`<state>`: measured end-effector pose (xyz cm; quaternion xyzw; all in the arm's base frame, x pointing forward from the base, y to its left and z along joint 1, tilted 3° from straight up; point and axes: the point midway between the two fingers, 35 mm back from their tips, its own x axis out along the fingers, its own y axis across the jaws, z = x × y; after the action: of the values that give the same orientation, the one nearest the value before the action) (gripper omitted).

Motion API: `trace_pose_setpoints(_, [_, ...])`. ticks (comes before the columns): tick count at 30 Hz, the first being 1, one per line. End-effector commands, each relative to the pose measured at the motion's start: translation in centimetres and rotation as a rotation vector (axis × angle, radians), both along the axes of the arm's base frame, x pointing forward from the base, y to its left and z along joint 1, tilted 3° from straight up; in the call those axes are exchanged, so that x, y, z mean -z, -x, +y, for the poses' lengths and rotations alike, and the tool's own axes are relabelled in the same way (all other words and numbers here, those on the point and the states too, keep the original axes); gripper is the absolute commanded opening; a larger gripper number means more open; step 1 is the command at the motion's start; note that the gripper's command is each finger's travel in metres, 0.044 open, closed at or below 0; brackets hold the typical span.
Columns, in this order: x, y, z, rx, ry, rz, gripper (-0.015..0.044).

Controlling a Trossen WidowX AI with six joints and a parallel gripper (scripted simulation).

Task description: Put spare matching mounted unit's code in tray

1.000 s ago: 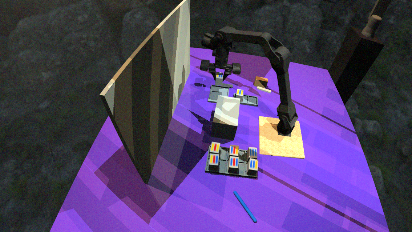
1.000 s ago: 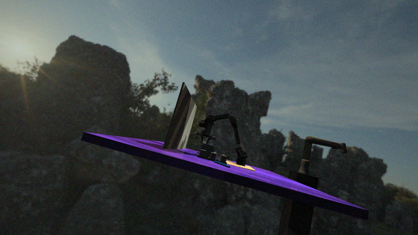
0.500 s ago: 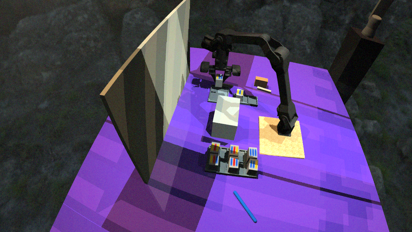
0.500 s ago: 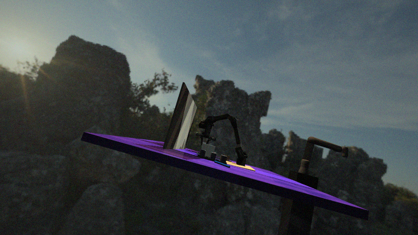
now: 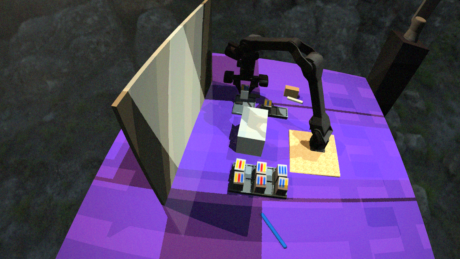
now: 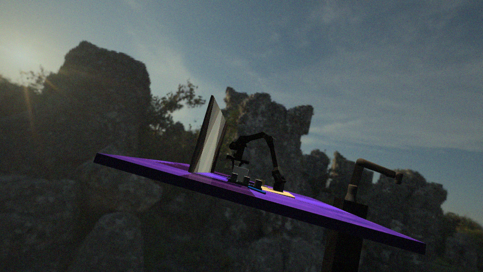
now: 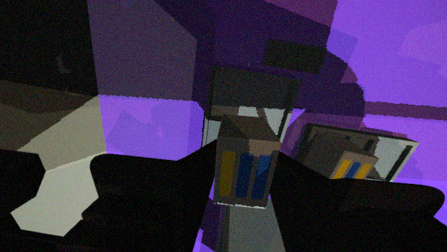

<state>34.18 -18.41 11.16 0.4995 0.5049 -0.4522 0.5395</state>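
Observation:
My gripper (image 5: 245, 90) (image 7: 241, 147) is shut on a block with yellow, blue and blue stripes in the wrist view. It holds the block upright over the far part of the grey tray (image 5: 239, 108) (image 7: 254, 88); the gap beneath is hard to judge. A rack (image 5: 249, 172) near the front holds several striped spares, among them a yellow-red-yellow block (image 5: 240, 165) and an all-blue-striped block (image 5: 282, 169). A yellow-blue-yellow block (image 5: 267, 102) (image 7: 353, 166) stands in a smaller holder (image 5: 282, 112) (image 7: 391, 152). I cannot tell which thing is the mounted unit; no back code is identifiable.
A large pale box (image 5: 253, 124) stands between tray and rack. A tall panel (image 5: 180, 80) rises at the left. A flat grey plate (image 7: 295, 56) lies behind the tray. A tan block (image 5: 291, 91), a white stick (image 5: 295, 99) and a blue rod (image 5: 274, 230) lie on the table.

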Motion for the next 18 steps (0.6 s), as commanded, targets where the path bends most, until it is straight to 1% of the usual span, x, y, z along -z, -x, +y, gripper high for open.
trace_pose_setpoints(1, [0.3,0.1,0.0,0.006,0.002,0.005,0.0000])
trace_pose_setpoints(18, [1.5,0.1,0.1,0.006,0.000,0.007,0.0000])
